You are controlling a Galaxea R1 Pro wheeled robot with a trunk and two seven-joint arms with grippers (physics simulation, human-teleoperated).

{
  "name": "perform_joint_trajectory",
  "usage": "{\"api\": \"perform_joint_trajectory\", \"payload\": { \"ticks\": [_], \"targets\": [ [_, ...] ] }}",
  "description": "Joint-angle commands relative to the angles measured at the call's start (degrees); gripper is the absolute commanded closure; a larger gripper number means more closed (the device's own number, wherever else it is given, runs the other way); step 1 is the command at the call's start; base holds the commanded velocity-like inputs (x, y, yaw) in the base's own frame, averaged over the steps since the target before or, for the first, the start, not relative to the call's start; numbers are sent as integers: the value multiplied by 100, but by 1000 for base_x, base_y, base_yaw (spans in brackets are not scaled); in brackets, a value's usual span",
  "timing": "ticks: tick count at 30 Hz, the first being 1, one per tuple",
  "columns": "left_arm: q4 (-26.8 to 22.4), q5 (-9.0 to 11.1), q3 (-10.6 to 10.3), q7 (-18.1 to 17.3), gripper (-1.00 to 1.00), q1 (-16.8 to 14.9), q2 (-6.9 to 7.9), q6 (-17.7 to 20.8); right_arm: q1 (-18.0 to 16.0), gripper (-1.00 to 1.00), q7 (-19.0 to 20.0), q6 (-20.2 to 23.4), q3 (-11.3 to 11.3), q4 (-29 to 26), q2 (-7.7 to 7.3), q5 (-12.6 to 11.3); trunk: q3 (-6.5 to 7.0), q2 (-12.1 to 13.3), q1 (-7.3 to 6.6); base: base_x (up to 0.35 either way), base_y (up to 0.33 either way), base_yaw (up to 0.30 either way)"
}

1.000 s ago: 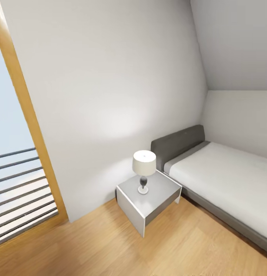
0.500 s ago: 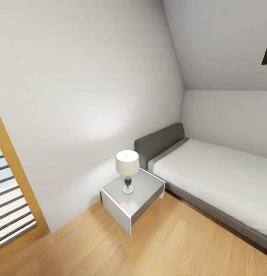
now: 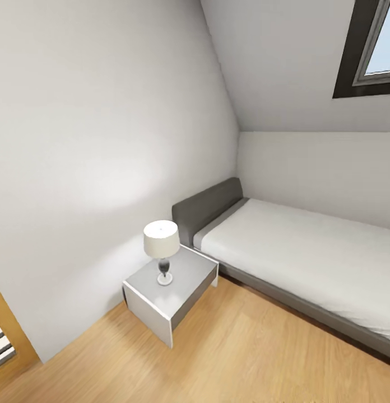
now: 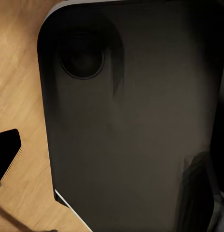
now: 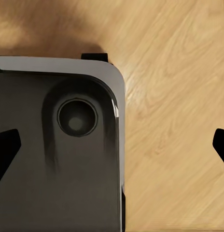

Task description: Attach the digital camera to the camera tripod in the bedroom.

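A corner of the bedroom is showing in the head view: a grey-framed bed running along the far wall under a sloped ceiling, a dark-framed skylight above it, and a small grey nightstand carrying a white-shaded lamp just beside the headboard. Neither the digital camera nor the camera tripod is appearing among these furnishings, so their whereabouts cannot be told. Both wrist cameras are looking down at the robot's own dark base over the light plank floor. The right end effector is standing wide and holding nothing, its black fingertips sitting at opposite edges of that view; of the left end effector only one dark tip is in sight, so its spread cannot be told. The step in hand is judged to be searching: scanning slowly enough that a dark, hand-sized body is not missed, and keeping both arms tucked in.
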Motion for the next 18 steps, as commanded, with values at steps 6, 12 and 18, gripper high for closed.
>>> {"api": "perform_joint_trajectory", "payload": {
  "ticks": [6,12,18],
  "targets": [
    [-8,1,0,-1,-100,2,0,-2,-2,-100,5,-14,-6,-1,-2,-2,0,-2,0,0,0,-300],
    [-8,3,0,-1,-100,2,0,-2,-3,-100,5,-16,-6,-1,0,-1,13,-2,0,0,0,-300],
    [-8,4,0,-1,-100,2,0,-2,-3,-100,2,-18,-6,-1,0,4,26,-2,0,0,0,-300]
  ]
}}
